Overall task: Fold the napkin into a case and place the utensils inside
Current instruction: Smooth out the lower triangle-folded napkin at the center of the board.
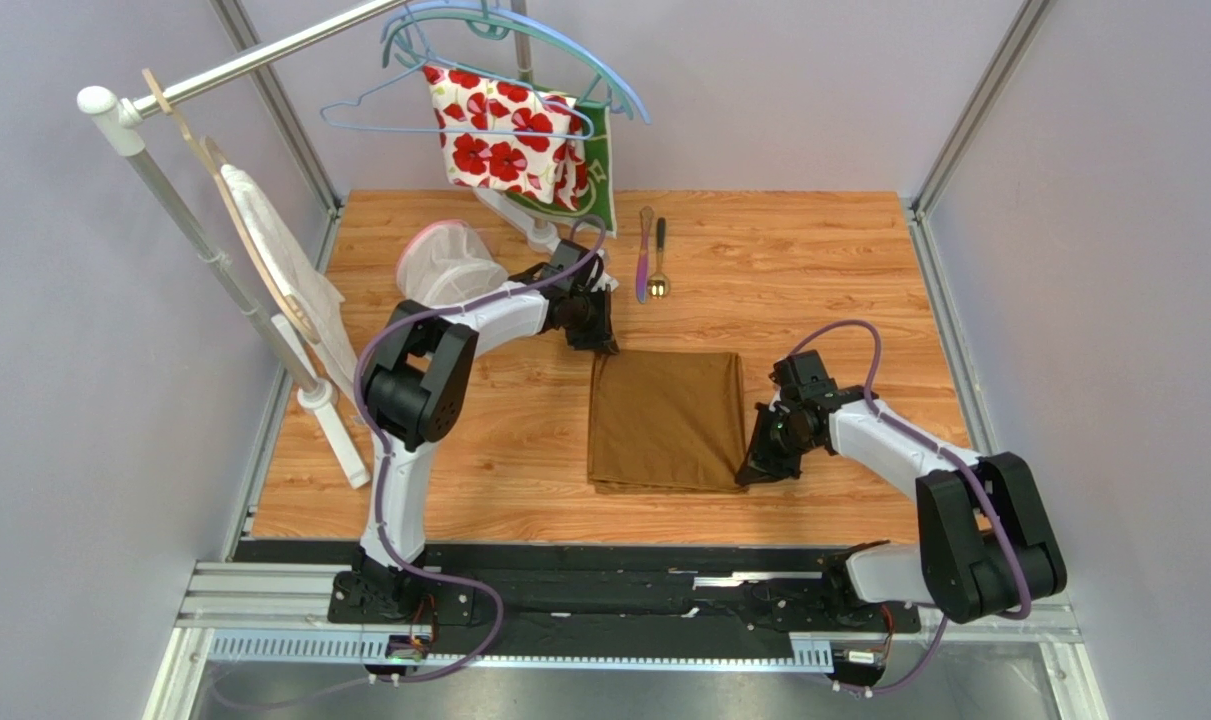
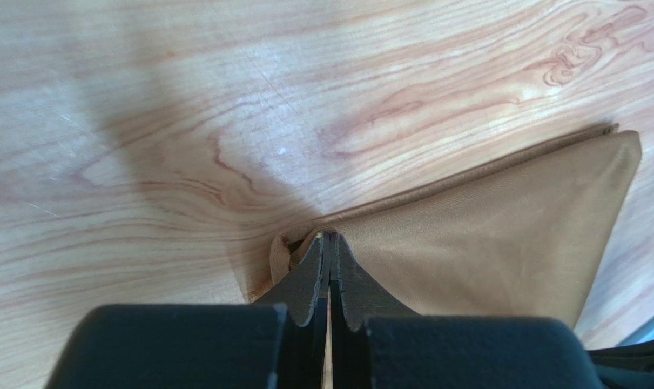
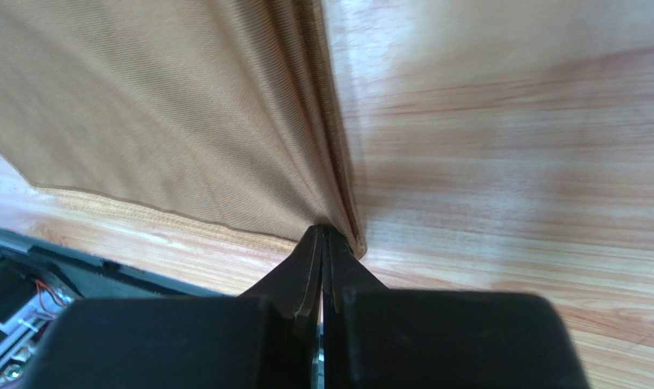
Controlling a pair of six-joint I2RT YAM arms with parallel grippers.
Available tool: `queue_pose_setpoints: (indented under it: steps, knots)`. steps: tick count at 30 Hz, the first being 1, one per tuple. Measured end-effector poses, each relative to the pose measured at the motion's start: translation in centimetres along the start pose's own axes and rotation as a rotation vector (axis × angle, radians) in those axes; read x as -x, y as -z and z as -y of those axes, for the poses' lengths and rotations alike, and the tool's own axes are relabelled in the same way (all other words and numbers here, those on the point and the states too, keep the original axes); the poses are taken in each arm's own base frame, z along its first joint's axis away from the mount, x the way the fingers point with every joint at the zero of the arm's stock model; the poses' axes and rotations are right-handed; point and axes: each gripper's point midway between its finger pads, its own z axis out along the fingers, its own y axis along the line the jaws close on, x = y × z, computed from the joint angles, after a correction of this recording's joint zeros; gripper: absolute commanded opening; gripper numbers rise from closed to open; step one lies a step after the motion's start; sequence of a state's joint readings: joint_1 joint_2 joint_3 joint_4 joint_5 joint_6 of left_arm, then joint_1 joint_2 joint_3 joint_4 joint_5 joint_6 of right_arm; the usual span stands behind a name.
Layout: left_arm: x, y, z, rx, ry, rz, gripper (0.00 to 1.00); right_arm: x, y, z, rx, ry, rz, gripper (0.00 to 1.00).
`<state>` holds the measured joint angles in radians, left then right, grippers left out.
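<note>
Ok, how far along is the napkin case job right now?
Done: the napkin lies flat as a squarish piece, layered at its edge. In hand: the left gripper pinches its far left corner, the right gripper its near right corner. Left: narrowing it into a case and putting in the utensils, lying beyond it.

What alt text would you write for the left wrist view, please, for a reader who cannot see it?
The left gripper is shut on a bunched corner of the golden-brown napkin, seen from just behind its tips. The cloth spreads flat to the right over the light wooden table, its hemmed edge running toward the upper right.
</note>
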<state>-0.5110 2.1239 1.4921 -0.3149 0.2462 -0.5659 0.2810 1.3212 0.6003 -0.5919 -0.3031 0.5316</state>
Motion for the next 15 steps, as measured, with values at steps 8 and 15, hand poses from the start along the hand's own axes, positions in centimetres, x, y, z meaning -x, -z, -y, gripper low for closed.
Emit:
queue_pose_setpoints:
  steps: [8,15]
  knots:
    - [1.0,-0.5,0.1,0.000,-0.051,0.005,0.05,0.2,-0.4,0.0,-0.017,-0.068,-0.017,0.02]
    - [0.7,1.9,-0.4,0.035,-0.093,0.020,0.31,1.4,0.8,1.0,-0.081,-0.040,0.075,0.08]
